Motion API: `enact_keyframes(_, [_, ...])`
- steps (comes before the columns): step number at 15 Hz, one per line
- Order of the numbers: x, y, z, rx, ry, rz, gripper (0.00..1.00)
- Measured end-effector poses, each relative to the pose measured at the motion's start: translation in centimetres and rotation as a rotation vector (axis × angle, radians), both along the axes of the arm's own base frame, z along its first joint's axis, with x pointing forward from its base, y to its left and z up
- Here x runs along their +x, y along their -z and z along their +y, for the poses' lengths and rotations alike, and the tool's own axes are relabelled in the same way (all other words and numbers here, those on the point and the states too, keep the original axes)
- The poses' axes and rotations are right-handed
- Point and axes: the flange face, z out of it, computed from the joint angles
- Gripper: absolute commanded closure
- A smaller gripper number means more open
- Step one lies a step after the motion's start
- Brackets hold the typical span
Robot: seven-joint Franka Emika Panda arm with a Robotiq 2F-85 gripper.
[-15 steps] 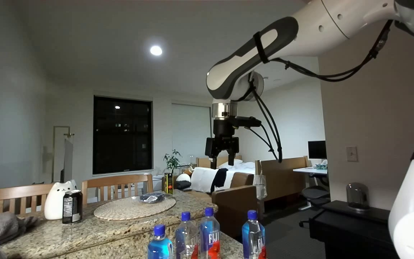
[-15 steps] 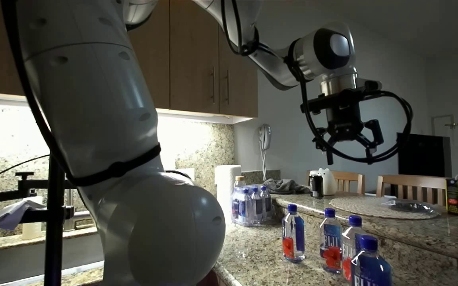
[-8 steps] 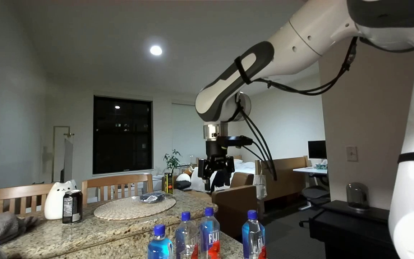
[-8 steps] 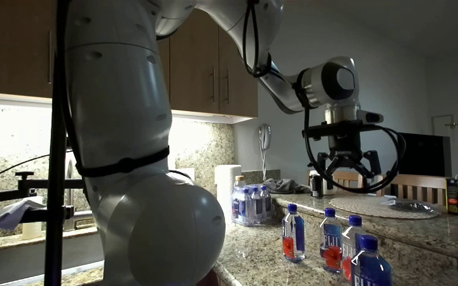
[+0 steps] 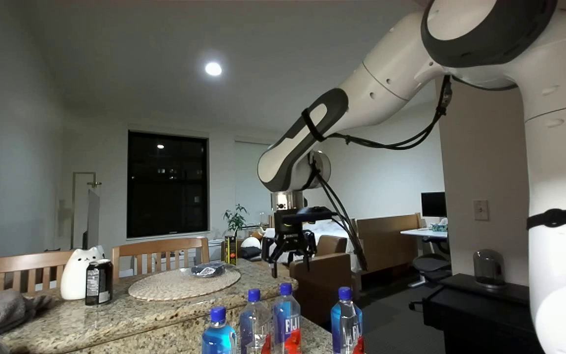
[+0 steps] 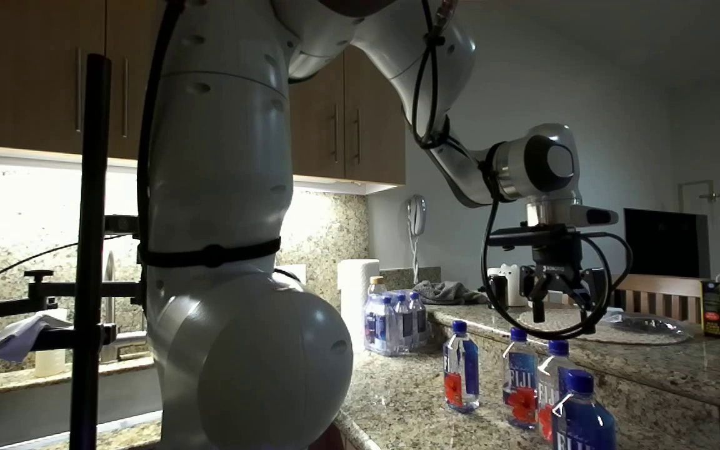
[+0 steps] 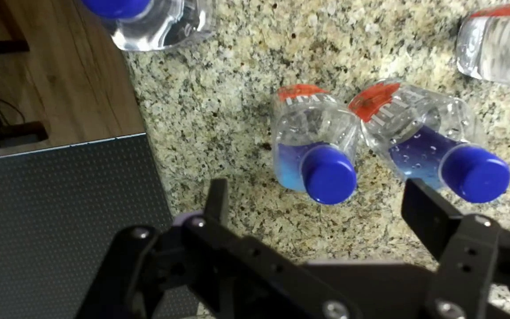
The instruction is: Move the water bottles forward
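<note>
Nearest the wrist camera is the black two-finger pincer (image 5: 291,268), directed downward above cap height; its jaws stand wide apart. Below it, two clear plastic water bottles (image 7: 301,122) with blue caps and red-and-blue labels stand upright, side by side; whether they touch cannot be told. A third bottle (image 7: 157,24) stands apart on one side, near the edge of the speckled granite desk (image 6: 397,400); a fourth bottle (image 7: 503,51) stands on the opposite side. Beyond, on the desk's raised level, a black cylindrical can (image 5: 99,284) stands in front of a white cat-shaped figure (image 5: 72,281); a round woven mat (image 5: 160,291) lies near them. Slatted wooden chairs (image 5: 165,246) follow, then a dark rectangular window (image 5: 167,191).
</note>
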Motion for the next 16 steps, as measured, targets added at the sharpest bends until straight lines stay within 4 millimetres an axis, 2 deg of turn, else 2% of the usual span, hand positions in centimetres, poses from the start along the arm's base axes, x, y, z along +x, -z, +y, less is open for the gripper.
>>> enact_keyframes(8, [0.9,2.5,-0.1,0.0,0.015,0.049,0.0])
enact_keyframes(9, [0.9,2.8,-0.1,0.0,0.015,0.054,0.21])
enact_keyframes(16, [0.9,3.7,0.2,0.001,0.009,0.081,0.68])
